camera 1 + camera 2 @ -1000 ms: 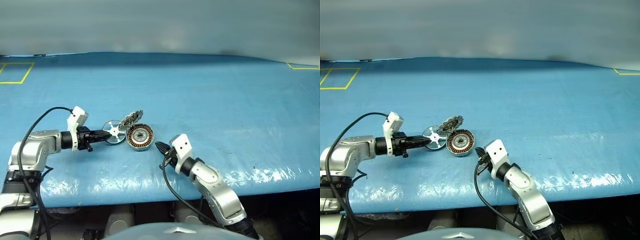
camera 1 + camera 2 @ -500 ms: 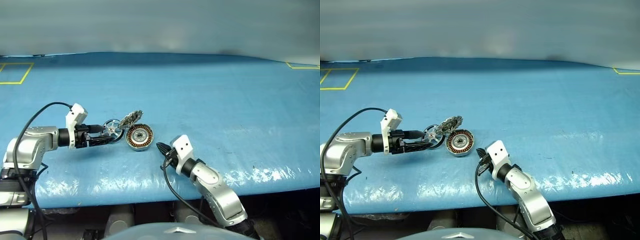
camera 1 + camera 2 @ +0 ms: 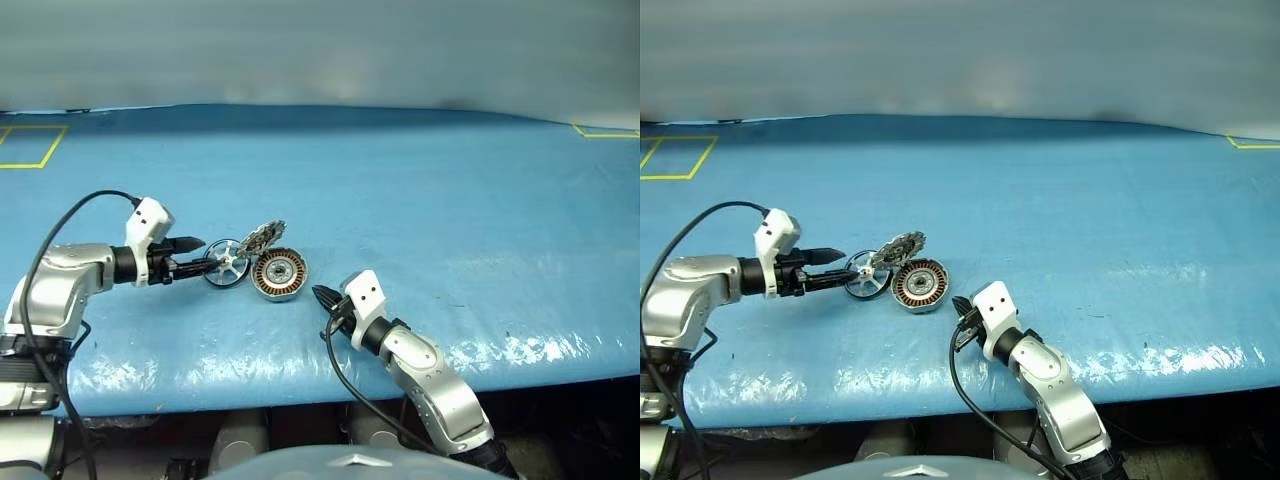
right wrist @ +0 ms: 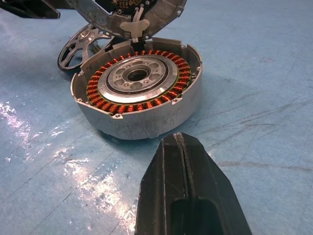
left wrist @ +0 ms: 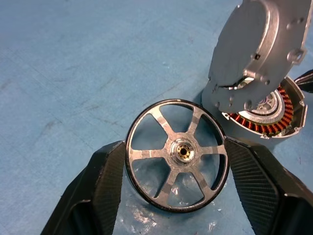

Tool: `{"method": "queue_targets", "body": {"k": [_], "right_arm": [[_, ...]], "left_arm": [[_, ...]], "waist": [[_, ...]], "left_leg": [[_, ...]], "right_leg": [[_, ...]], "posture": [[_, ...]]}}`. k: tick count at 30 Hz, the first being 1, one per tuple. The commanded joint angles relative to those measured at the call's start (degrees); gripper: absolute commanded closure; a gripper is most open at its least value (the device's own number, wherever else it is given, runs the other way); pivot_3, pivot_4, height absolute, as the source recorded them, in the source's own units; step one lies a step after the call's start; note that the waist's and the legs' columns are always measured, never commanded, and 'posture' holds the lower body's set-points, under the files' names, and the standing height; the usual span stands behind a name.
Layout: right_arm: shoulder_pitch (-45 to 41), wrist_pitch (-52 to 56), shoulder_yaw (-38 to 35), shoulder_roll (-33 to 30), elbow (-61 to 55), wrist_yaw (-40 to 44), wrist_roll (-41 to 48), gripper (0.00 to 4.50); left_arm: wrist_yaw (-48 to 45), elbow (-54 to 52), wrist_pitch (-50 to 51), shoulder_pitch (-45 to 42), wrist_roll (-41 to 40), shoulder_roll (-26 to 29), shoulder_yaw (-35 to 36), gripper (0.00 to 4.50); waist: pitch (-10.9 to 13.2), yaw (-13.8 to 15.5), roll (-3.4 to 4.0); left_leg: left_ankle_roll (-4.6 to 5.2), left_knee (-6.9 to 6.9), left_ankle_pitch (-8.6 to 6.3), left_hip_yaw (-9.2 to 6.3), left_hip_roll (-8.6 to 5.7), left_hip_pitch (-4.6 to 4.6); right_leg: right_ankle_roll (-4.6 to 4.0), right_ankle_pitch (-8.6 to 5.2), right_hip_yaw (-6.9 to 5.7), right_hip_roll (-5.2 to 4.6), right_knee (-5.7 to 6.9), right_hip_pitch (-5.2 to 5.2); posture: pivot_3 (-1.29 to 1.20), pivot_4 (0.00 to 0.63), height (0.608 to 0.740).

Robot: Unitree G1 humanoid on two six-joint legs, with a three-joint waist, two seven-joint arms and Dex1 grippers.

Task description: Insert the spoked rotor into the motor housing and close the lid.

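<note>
Blue sheet covers the worktop (image 3: 420,190); yellow tape marks sit at its far corners, a pale wall beyond.

Motor housing (image 4: 139,95) lies flat on the sheet, open face up: ring of copper windings around a silver central hub. Lid (image 5: 257,49) stands raised from the housing's far edge, tilted up, still joined there.

Spoked rotor (image 5: 177,154) stands just left of the housing, black rim with silvery spokes and a small hub. In the left wrist view it sits between the two black fingers (image 5: 105,183), rim close against each inner face; lower edge looks to rest on the sheet. Whether the fingers press it or only bracket it, cannot tell. Left pincer (image 3: 207,264) reaches in from the left, roughly level, its jaws spread about as wide as the rotor.

Right pincer (image 3: 320,295) lies low near the worktop's front edge, just right of and nearer than the housing, tips aimed at it, apart from it. Fingers shut together, holding nothing.
</note>
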Motion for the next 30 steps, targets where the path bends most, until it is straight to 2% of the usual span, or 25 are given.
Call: {"method": "queue_targets", "body": {"k": [1, 5, 9, 16, 30], "right_arm": [[0.3, -0.7, -0.7, 0.1, -2.1, -0.4, 0.1, 4.50], [1.0, -0.6, -1.0, 0.2, -2.6, -1.0, 0.3, 4.50], [1.1, -0.6, -0.5, 0.1, -2.6, -0.9, 0.2, 4.50], [0.8, -0.3, -0.5, 0.0, -2.7, -0.7, 0.3, 4.50], [0.5, -0.4, -0.5, 0.1, -2.5, -0.7, 0.4, 4.50]], "left_arm": [[3.2, -7.4, -0.5, 1.5, 1.3, -0.4, -0.9, 0.95], [5.0, -12.1, 0.3, 4.0, 0.8, -1.1, -0.5, 0.95], [8.3, -13.0, -0.3, 5.2, 3.2, -1.3, -1.1, 0.95], [13.3, -15.1, 0.7, 7.1, 2.4, -2.7, 1.2, 0.95], [18.7, -13.0, 1.0, 7.0, 4.6, -4.9, -1.0, 0.95]], "waist": [[0.0, 0.1, 0.00], [0.0, 0.0, 0.00], [0.0, 0.0, 0.00], [0.0, 0.1, 0.00], [0.0, 0.1, 0.00]], "left_leg": [[0.00, 0.00, 0.00, 0.00, 0.00, -0.01], [0.00, 0.00, 0.00, 0.00, 0.00, -0.02], [0.00, 0.01, 0.00, 0.00, 0.02, 0.02], [0.00, 0.01, 0.00, 0.01, 0.01, 0.02], [0.00, 0.02, 0.00, 0.01, 0.01, 0.02]], "right_leg": [[0.00, 0.00, 0.00, 0.00, 0.00, 0.00], [0.00, 0.00, 0.00, -0.01, 0.00, -0.01], [0.01, -0.01, -0.01, 0.02, 0.02, 0.00], [0.02, 0.00, 0.00, 0.00, 0.01, 0.01], [0.02, 0.00, -0.01, 0.00, 0.01, 0.01]], "posture": [[0.00, 0.150, 0.740], [0.00, 0.150, 0.740], [0.00, 0.150, 0.740], [0.00, 0.150, 0.740], [0.00, 0.150, 0.740]]}}
